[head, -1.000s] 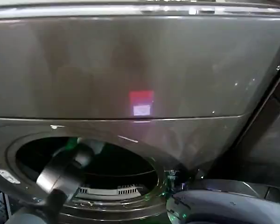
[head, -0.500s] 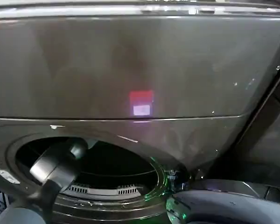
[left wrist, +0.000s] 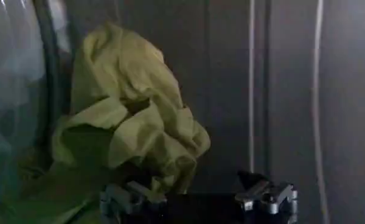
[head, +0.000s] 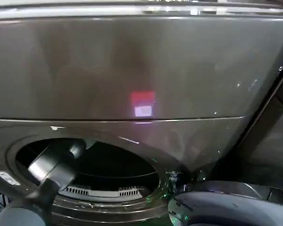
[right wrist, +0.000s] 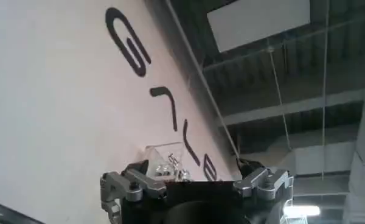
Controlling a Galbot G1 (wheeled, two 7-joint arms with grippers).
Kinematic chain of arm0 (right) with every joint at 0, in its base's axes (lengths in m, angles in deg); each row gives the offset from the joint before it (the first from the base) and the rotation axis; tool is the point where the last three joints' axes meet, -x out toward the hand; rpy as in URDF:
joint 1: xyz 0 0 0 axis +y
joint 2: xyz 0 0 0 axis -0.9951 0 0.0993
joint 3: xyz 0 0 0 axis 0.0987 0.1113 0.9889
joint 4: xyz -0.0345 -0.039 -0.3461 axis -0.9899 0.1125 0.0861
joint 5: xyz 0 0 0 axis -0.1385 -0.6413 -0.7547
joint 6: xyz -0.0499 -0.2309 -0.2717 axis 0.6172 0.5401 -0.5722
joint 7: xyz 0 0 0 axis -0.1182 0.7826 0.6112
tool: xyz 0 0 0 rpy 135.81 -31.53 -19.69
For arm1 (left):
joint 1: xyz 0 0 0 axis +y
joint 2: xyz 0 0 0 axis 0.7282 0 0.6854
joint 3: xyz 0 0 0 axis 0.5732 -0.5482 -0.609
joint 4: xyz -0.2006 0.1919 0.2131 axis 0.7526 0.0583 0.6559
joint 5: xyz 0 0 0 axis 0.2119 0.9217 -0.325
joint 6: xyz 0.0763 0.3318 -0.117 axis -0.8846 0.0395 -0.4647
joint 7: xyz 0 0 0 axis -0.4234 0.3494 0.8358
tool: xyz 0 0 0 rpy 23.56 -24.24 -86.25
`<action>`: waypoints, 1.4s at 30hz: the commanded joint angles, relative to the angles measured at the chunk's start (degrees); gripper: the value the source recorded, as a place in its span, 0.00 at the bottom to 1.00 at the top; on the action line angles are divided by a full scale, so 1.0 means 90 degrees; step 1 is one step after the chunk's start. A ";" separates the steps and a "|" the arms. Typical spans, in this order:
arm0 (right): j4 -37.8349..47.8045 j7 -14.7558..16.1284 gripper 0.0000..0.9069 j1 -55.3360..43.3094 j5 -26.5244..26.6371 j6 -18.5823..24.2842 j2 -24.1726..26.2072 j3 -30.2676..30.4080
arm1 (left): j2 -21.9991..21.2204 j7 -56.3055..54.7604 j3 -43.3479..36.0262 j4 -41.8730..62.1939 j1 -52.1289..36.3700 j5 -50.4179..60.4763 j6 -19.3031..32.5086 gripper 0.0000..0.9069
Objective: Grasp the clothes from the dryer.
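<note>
The dryer (head: 141,70) is a brown-grey metallic front with a round porthole (head: 113,165) at the lower left of the head view. My left arm (head: 54,165) reaches through that opening into the dark drum. Inside, the clothes (left wrist: 128,115) are a crumpled olive-green bundle resting against the drum wall. My left gripper (left wrist: 194,193) is open just short of the bundle, its jaws spread wide. One fingertip (left wrist: 118,198) is at the cloth's lower fold, and nothing is between the jaws. My right gripper (right wrist: 194,181) is open and empty, parked off to the side.
A red and white light patch (head: 143,103) glows on the dryer's front panel. The porthole rim (head: 108,209) rings my left arm closely. The dryer's open round door sits at the lower right. A white lettered wall (right wrist: 61,109) faces the right wrist.
My left arm has pushed deeper into the drum, its wrist shifting a little left and up in the opening. The right arm has not moved.
</note>
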 commanded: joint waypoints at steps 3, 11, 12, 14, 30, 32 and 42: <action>-0.0018 -0.0038 1.00 0.0014 0.0014 -0.0141 -0.0001 -0.0052 | -0.0008 -0.0024 0.0047 0.0002 0.0047 -0.0001 0.0011 0.00; -0.0025 -0.0038 1.00 0.0021 0.0013 -0.0193 0.0035 -0.0114 | -0.0032 -0.1089 0.0723 -0.0135 0.0186 -0.0573 -0.0114 0.00; -0.0023 -0.0037 1.00 0.0014 0.0013 -0.0194 0.0042 -0.0109 | -0.0026 -0.1244 0.0844 -0.0210 0.0218 -0.0656 -0.0129 0.00; -0.0023 -0.0034 1.00 0.0004 0.0012 -0.0183 0.0059 -0.0100 | -0.0019 -0.1635 0.1075 -0.0365 0.0291 -0.0865 -0.0173 0.00; 0.0040 -0.0055 1.00 -0.0064 -0.0046 -0.0206 0.0161 0.0002 | -0.0092 -0.4798 0.2480 -0.1785 0.1310 -0.1834 0.0138 0.00; 0.0036 -0.0082 1.00 -0.0072 -0.0055 -0.0191 0.0169 0.0013 | -0.0090 -0.5169 0.2540 -0.1939 0.1449 -0.1932 0.0202 0.00; 0.0189 -0.0034 1.00 -0.0074 -0.0452 -0.0221 0.0213 0.0041 | -0.0360 -0.7039 0.2830 -0.2427 0.1728 -0.2358 0.0544 0.00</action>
